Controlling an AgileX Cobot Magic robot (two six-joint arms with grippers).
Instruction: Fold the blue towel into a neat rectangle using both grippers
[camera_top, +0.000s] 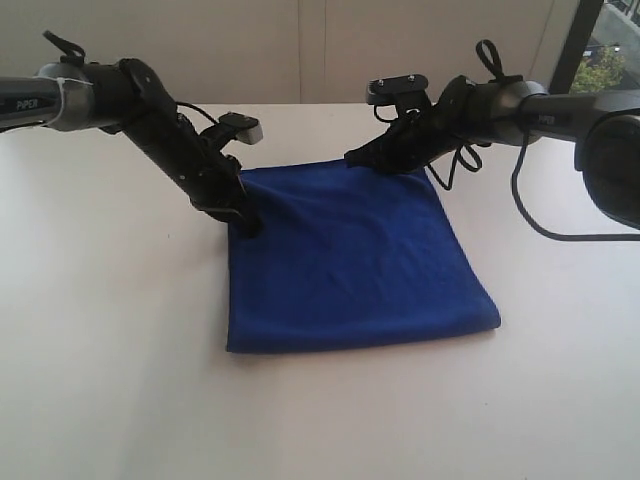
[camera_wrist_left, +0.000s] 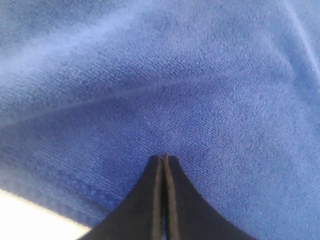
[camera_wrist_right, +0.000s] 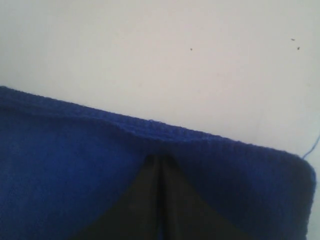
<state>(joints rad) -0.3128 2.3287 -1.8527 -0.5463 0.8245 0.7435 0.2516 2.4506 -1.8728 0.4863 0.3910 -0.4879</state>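
While the left hand (camera_wrist_left: 164, 159) has its two fingers almost, but not fully, closed, tips down on the towel (camera_top: 350, 260) just inside the stitched left edge, I can't make out any cloth caught between them. Similar story at the right hand (camera_wrist_right: 159, 160), but fully clenched, no gap, tips resting just inside the far hem near a corner, where a loose thread (camera_wrist_right: 313, 145) trails off.

Out from there, the towel lies spread on the white counter (camera_top: 120, 390), midway between the two arms. Its near edge looks plump, so I'd say it's doubled over already.

Handling-wise, this looks light, soft and limp. It should sag and drape the second it's lifted, and there's nothing to break. The nap ought to give the fingers decent bite. Being thin, it'll want a pinch right at the hem or corners, catching every layer. I'd put both hands on one edge and raise them level, or the fold may skew.
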